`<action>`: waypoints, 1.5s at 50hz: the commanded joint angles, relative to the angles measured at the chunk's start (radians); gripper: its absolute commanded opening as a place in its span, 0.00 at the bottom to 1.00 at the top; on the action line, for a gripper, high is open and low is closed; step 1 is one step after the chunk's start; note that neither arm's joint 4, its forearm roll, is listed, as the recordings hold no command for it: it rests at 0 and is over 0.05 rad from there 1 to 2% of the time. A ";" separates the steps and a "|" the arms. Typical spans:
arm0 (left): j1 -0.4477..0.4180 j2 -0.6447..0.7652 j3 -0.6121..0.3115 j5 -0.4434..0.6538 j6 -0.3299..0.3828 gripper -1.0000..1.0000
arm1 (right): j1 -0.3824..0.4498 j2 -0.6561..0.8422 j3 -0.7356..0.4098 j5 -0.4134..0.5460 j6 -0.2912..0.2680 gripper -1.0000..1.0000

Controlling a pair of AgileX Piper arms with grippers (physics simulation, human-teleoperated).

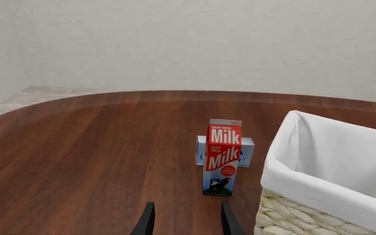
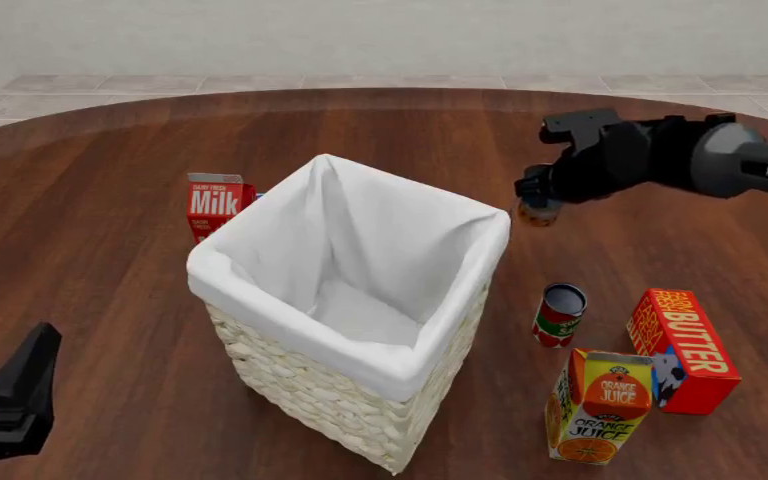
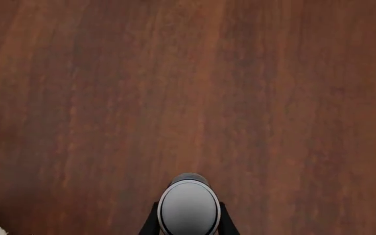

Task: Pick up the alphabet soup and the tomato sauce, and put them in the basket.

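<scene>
Right tool [image 3: 188, 226] apparently grips alphabet soup [image 3: 189, 205] on the table.

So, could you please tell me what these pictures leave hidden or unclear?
- Alphabet soup: label unseen; the right gripper covers it in the front view, and the right wrist view shows only its silver top.
- Blue-and-white box: behind the milk carton, print unreadable.
- Left gripper: fingertips only, cut off by the left wrist view's edge.

Front view high, forward-down; wrist views low, close; basket [image 2: 357, 330] shared with left.
</scene>
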State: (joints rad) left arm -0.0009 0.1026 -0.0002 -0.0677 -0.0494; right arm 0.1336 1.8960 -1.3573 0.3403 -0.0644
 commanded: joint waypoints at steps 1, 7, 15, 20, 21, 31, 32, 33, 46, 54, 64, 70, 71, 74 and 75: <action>-0.003 -0.012 0.000 0.012 0.001 1.00 | 0.004 -0.063 -0.033 0.035 0.010 0.00; -0.005 -0.006 0.000 0.006 0.003 1.00 | 0.020 -0.116 -0.028 0.051 0.008 0.00; -0.004 0.045 0.000 -0.046 0.003 1.00 | 0.032 -0.158 -0.039 0.072 -0.001 0.00; -0.006 0.025 0.000 -0.026 0.003 1.00 | 0.040 -0.193 -0.041 0.087 -0.003 0.00; -0.006 0.024 0.000 -0.025 0.003 1.00 | 0.040 -0.193 -0.041 0.087 -0.003 0.00; -0.008 -0.003 0.000 0.001 0.003 1.00 | 0.057 -0.262 -0.057 0.119 -0.005 0.00; -0.008 -0.007 0.000 0.005 0.003 1.00 | 0.062 -0.274 -0.064 0.127 -0.005 0.00; -0.008 -0.009 0.000 0.007 0.003 1.00 | 0.064 -0.280 -0.071 0.133 -0.004 0.00; -0.011 -0.030 0.000 0.026 0.003 1.00 | 0.109 -0.342 -0.077 0.160 -0.003 0.00; -0.012 -0.032 0.000 0.027 0.003 1.00 | 0.163 -0.390 -0.079 0.182 0.001 0.00; -0.013 -0.032 0.000 0.026 0.002 1.00 | 0.239 -0.452 -0.101 0.225 -0.004 0.00; -0.015 -0.036 0.000 0.027 0.003 1.00 | 0.291 -0.487 -0.089 0.239 -0.003 0.00; -0.015 -0.036 0.000 0.027 0.003 1.00 | 0.296 -0.490 -0.091 0.241 -0.002 0.00; -0.013 -0.020 0.000 0.010 0.002 1.00 | 0.315 -0.498 -0.093 0.246 0.004 0.00; -0.013 -0.021 0.000 0.011 0.003 1.00 | 0.325 -0.503 -0.091 0.248 0.007 0.00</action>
State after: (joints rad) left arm -0.0139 0.0734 -0.0003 -0.0463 -0.0470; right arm 0.3897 1.4455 -1.4404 0.5668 -0.0833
